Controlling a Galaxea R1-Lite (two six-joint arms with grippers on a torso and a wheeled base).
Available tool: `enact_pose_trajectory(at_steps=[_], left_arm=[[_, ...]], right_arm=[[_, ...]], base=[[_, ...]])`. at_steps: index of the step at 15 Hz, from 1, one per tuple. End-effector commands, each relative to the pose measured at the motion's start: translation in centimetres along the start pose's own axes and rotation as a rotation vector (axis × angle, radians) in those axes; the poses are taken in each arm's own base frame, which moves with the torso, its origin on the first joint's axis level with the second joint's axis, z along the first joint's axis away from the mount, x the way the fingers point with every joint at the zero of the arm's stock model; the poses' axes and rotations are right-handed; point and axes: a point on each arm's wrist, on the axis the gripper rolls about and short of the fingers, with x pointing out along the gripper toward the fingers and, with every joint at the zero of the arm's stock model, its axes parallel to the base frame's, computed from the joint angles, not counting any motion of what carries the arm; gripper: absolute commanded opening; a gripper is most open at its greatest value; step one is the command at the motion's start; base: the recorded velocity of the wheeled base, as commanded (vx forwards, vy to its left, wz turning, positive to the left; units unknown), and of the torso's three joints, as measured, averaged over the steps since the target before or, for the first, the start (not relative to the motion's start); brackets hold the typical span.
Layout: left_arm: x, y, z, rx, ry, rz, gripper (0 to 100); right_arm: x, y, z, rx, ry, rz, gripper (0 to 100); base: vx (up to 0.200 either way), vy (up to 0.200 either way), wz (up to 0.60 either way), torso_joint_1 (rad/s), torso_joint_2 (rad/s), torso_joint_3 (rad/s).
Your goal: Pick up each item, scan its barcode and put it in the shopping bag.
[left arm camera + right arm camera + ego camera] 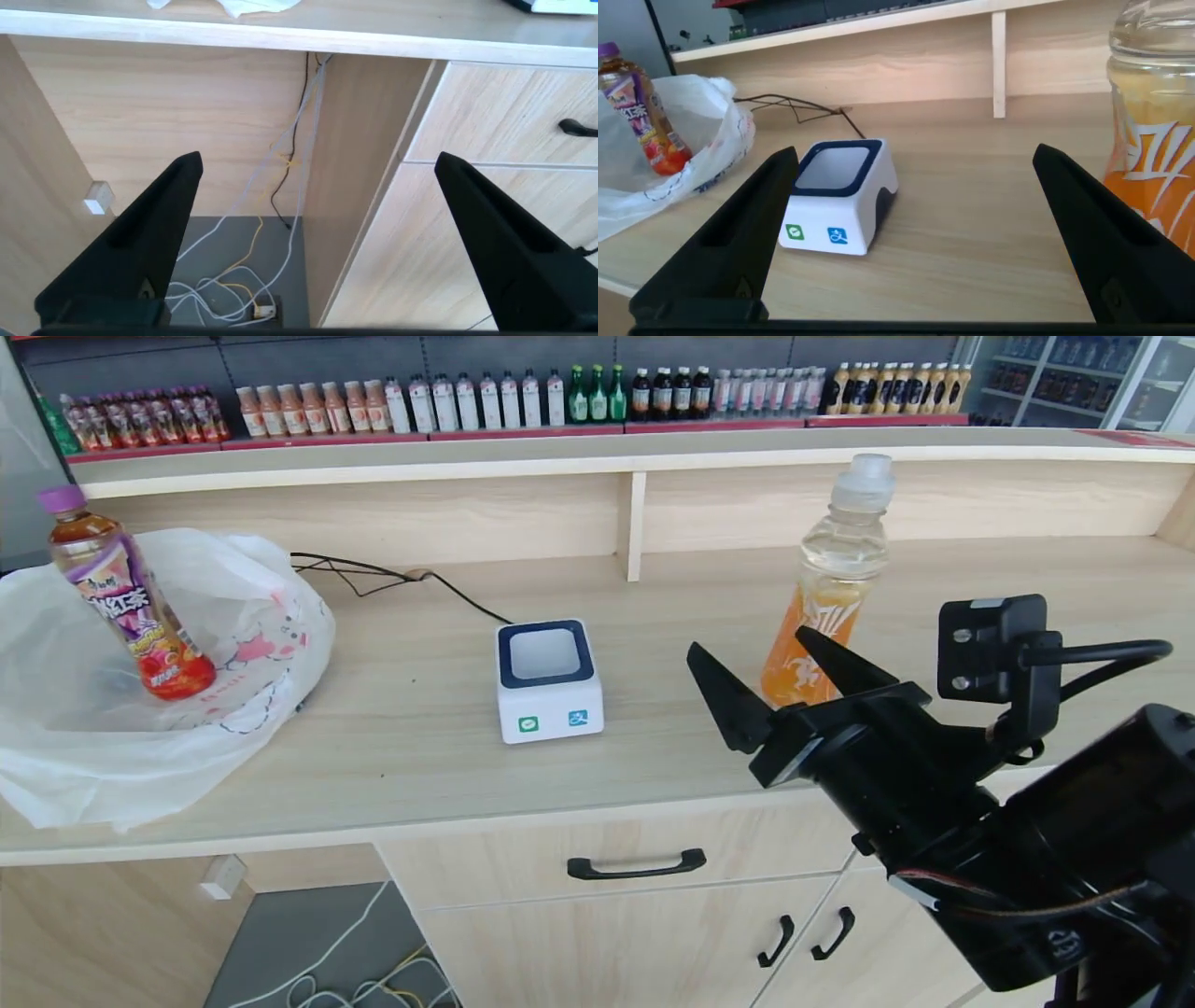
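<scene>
An orange drink bottle [834, 588] with a clear cap stands upright on the counter's right side; it also looms close in the right wrist view [1152, 140]. My right gripper [789, 667] is open just in front of it, holding nothing. A white barcode scanner [548, 679] with a dark-rimmed window sits mid-counter [842, 196]. At the left, a tea bottle with a purple cap [126, 597] stands in the white plastic shopping bag [233, 644], also visible from the right wrist [640, 112]. My left gripper [318, 243] is open below counter level, facing the cabinet's open bay.
A black cable [392, 581] runs along the counter behind the scanner. A raised wooden ledge with a divider [633, 523] backs the counter; shelves of bottles [523, 399] lie beyond. Drawers with black handles [637, 870] sit below. Loose cables [252, 280] lie on the floor.
</scene>
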Motion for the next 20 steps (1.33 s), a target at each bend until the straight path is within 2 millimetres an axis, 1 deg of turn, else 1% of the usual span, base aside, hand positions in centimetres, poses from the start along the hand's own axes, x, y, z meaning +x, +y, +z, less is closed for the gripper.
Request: enact_pose_trajectory(at_steps=[1, 4, 8, 14, 17, 19, 20], left_arm=[[0.0, 0.0, 0.0, 0.0, 0.0, 0.001, 100], [0.0, 0.0, 0.0, 0.006, 0.0, 0.001, 100], [0.0, 0.0, 0.0, 0.004, 0.0, 0.001, 100], [0.0, 0.0, 0.0, 0.007, 0.0, -0.001, 100], [0.0, 0.0, 0.0, 0.007, 0.0, 0.001, 100], [0.0, 0.0, 0.0, 0.007, 0.0, -0.001, 100], [0.0, 0.0, 0.0, 0.007, 0.0, -0.001, 100]], right_arm=[[0.0, 0.0, 0.0, 0.0, 0.002, 0.002, 100], [-0.3, -0.1, 0.0, -0.004, 0.006, 0.0, 100], [-0.2, -0.1, 0.0, -0.006, 0.003, 0.002, 100], [-1.2, -0.3, 0.0, -0.015, 0.021, 0.007, 100], [-0.8, -0.5, 0.5, -0.066, -0.002, 0.014, 100], [-0.3, -1.2, 0.4, -0.113, -0.008, 0.008, 100], [-0.2, -1.2, 0.2, -0.128, 0.014, 0.007, 100]], base=[[0.0, -0.2, 0.0, 0.002, 0.0, 0.002], [0.0, -0.2, 0.0, 0.001, 0.0, 0.001], [0.0, 0.0, 0.0, 0.0, 0.0, 0.0], [0.0, 0.0, 0.0, 0.0, 0.0, 0.0], [0.0, 0.0, 0.0, 0.0, 0.0, 0.0], [0.0, 0.0, 0.0, 0.0, 0.0, 0.0], [0.0, 0.0, 0.0, 0.0, 0.0, 0.0]])
